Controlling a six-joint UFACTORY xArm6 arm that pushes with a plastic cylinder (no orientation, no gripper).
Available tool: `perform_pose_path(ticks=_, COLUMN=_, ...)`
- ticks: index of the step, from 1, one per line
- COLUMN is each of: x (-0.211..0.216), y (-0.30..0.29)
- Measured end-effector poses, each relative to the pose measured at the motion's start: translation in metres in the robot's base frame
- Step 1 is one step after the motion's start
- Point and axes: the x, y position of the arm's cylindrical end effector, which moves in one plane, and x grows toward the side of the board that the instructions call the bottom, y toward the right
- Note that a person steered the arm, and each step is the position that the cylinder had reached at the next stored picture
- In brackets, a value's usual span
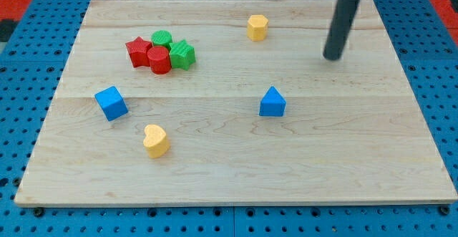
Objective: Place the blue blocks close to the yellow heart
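A yellow heart block point(155, 139) lies at the lower left of the wooden board point(358, 158). A blue cube point(111, 102) sits up and to the left of the heart, a short gap away. A blue triangular block point(272, 102) sits near the board's middle, well to the right of the heart. My tip point(333, 57) is at the upper right of the board, above and to the right of the blue triangular block, touching no block.
A yellow hexagonal block point(257, 27) sits near the top middle. A cluster at upper left holds a red star block point(139, 51), a red cylinder point(159, 60), a green cylinder point(162, 38) and a green star block point(182, 54).
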Motion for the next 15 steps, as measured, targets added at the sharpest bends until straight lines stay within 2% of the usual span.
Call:
perform_pose_path(ticks=1, x=0.034, y=-0.011)
perform_pose_path(ticks=2, x=0.035, y=-0.106)
perform_pose_path(ticks=3, x=0.034, y=-0.126)
perform_pose_path(ticks=4, x=0.062, y=-0.132)
perform_pose_path(ticks=5, x=0.083, y=-0.113)
perform_pose_path(ticks=6, x=0.084, y=-0.022)
perform_pose_path(ticks=7, x=0.102, y=-0.024)
perform_pose_path(ticks=8, x=0.119, y=-0.099)
perform_pose_path(ticks=9, x=0.069, y=-0.207)
perform_pose_path(ticks=11, x=0.042, y=-0.277)
perform_pose_path(ticks=12, x=0.039, y=-0.363)
perform_pose_path(ticks=13, x=0.043, y=-0.424)
perform_pose_path(ticks=14, x=0.060, y=-0.409)
perform_pose_path(ticks=15, x=0.075, y=-0.484)
